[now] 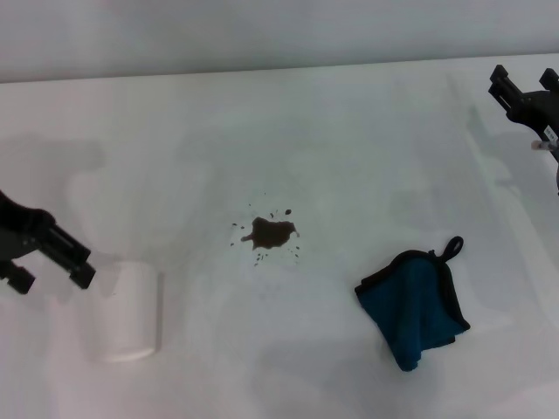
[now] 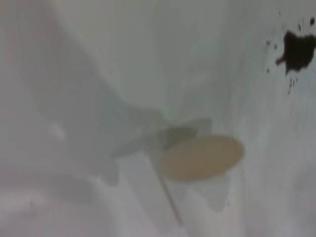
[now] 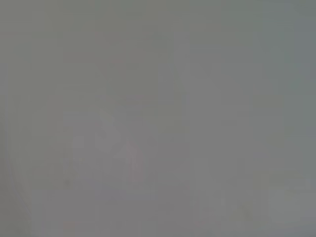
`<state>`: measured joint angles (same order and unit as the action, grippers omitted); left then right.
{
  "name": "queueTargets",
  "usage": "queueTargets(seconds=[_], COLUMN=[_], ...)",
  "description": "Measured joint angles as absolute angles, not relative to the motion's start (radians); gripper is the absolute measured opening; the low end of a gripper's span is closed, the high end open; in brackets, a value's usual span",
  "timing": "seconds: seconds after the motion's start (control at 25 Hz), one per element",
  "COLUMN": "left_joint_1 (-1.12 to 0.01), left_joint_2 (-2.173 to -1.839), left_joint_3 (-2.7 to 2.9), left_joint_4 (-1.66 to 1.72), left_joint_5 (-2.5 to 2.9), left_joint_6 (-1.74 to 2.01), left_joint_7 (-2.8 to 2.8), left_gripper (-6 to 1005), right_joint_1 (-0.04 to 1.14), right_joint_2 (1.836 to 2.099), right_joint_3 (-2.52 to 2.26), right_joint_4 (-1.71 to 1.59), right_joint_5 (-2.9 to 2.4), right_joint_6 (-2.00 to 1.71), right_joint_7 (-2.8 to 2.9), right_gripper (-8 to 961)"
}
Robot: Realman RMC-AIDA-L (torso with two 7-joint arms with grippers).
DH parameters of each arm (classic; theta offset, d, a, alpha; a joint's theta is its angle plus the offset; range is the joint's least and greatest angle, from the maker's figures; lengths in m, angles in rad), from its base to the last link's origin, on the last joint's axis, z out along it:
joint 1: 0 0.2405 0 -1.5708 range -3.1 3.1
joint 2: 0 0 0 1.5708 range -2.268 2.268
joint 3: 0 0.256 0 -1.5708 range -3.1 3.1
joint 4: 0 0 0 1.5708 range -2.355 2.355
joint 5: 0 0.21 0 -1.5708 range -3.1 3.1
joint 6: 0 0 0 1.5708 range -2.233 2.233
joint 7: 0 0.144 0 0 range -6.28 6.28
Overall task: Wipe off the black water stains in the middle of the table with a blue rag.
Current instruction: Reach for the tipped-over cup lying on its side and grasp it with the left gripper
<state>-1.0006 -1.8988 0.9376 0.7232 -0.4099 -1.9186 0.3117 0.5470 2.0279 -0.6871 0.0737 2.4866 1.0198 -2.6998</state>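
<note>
The black water stains (image 1: 269, 233) are a small dark blotch with splatter dots in the middle of the white table (image 1: 288, 131). They also show in the left wrist view (image 2: 297, 49). The blue rag (image 1: 417, 305) lies crumpled on the table to the right of the stains and nearer to me, its black loop pointing away. My left gripper (image 1: 52, 279) hovers open and empty at the left edge, beside a cup. My right gripper (image 1: 522, 78) is open and empty at the far right, well beyond the rag. The right wrist view shows only plain surface.
A white paper cup (image 1: 129, 312) lies on its side at the near left, just right of my left gripper; its mouth shows in the left wrist view (image 2: 202, 158). The table's far edge (image 1: 262, 72) meets a pale wall.
</note>
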Motion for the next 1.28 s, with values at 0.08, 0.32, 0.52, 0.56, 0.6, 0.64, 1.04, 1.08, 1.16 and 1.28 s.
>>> queueTargets(seconds=[0.08,0.32,0.52,0.56,0.6,0.64,1.04,1.08,1.16,1.28], left_joint_1=[-1.004,-1.021,-1.023,-1.023,-1.023,-1.023,-1.025,-1.026,-1.027,-1.027], left_joint_2=[-1.904,-1.933,-1.944,-1.946,-1.948,-1.951,-1.979,-1.982,-1.988,-1.995], left_joint_3=[0.935,0.94,0.965,0.97,0.973,0.975,1.028,1.032,1.034,1.036], left_joint_4=[0.707,0.662,0.655,0.654,0.653,0.65,0.609,0.607,0.603,0.595], left_joint_5=[-0.412,-0.405,-0.387,-0.387,-0.387,-0.387,-0.387,-0.386,-0.385,-0.376], left_joint_6=[-1.892,-1.862,-1.839,-1.839,-1.839,-1.838,-1.786,-1.782,-1.774,-1.766], left_joint_7=[0.303,0.289,0.241,0.239,0.237,0.235,0.219,0.219,0.219,0.219], left_gripper=[877,876,876,876,876,876,877,877,877,877], right_joint_1=[0.546,0.547,0.553,0.553,0.553,0.552,0.551,0.551,0.551,0.551], right_joint_2=[2.028,2.028,2.028,2.028,2.028,2.028,2.028,2.028,2.028,2.028], right_joint_3=[-0.687,-0.687,-0.687,-0.687,-0.687,-0.687,-0.687,-0.687,-0.687,-0.687], right_joint_4=[0.074,0.078,0.078,0.078,0.078,0.078,0.078,0.078,0.078,0.078], right_joint_5=[2.487,2.487,2.489,2.49,2.491,2.491,2.494,2.494,2.494,2.492], right_joint_6=[1.02,1.006,0.994,0.993,0.992,0.991,0.985,0.984,0.983,0.983], right_joint_7=[-2.7,-2.7,-2.7,-2.7,-2.7,-2.7,-2.675,-2.672,-2.671,-2.668], right_gripper=[852,852,852,852,852,852,852,852,853,853])
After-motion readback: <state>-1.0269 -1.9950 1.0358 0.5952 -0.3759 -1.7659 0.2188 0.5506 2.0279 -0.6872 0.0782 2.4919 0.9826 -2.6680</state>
